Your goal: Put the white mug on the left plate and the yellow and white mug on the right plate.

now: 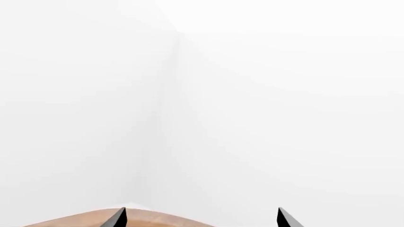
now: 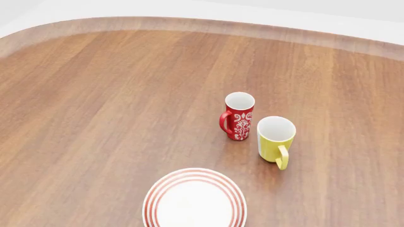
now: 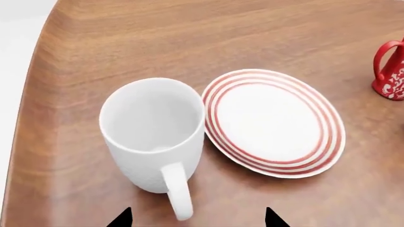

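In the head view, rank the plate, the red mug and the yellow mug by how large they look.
1. Plate, largest, though cut off by the frame edge and nearest the camera.
2 and 3. Yellow mug, then red mug; the yellow one is nearer the camera and looks larger.

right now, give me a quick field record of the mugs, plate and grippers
white mug: upright on table, beside plate, not on it
plate: empty, red rings at rim; only one plate in view
yellow mug: upright on table, next to red mug, on no plate
red mug: upright, handle toward table's left
right gripper: open, near white mug's handle
left gripper: open, facing blank wall, holding nothing
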Motion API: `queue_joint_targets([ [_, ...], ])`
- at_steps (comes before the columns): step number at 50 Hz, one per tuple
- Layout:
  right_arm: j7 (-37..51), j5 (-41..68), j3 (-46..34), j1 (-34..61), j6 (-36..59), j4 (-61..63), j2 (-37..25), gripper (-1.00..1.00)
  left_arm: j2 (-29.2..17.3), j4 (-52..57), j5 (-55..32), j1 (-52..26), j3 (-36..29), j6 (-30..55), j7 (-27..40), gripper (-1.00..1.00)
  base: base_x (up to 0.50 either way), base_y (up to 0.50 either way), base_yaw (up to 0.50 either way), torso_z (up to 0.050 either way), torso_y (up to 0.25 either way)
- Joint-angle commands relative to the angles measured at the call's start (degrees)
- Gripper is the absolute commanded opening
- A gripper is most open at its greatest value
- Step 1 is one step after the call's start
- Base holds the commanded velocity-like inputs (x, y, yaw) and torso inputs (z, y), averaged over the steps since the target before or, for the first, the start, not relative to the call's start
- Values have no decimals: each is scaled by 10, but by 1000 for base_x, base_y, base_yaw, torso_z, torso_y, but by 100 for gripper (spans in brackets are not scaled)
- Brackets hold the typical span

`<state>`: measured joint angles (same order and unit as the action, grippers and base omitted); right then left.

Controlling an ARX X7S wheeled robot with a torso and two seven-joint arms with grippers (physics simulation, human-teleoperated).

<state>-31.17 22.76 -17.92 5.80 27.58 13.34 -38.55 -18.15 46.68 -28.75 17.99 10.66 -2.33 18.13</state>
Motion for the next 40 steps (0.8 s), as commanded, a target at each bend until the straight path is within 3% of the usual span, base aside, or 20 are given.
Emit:
queue_joint_targets([
  [1, -11, -16, -30, 43, 12, -40, 20, 100, -1, -2, -2, 5, 1, -7, -1, 100, 0, 0, 0, 0, 0],
  [40, -41, -59, -101, 94, -16, -142, 72, 100, -10, 5, -18, 15, 13, -20, 10, 100, 0, 0, 0, 0, 0],
])
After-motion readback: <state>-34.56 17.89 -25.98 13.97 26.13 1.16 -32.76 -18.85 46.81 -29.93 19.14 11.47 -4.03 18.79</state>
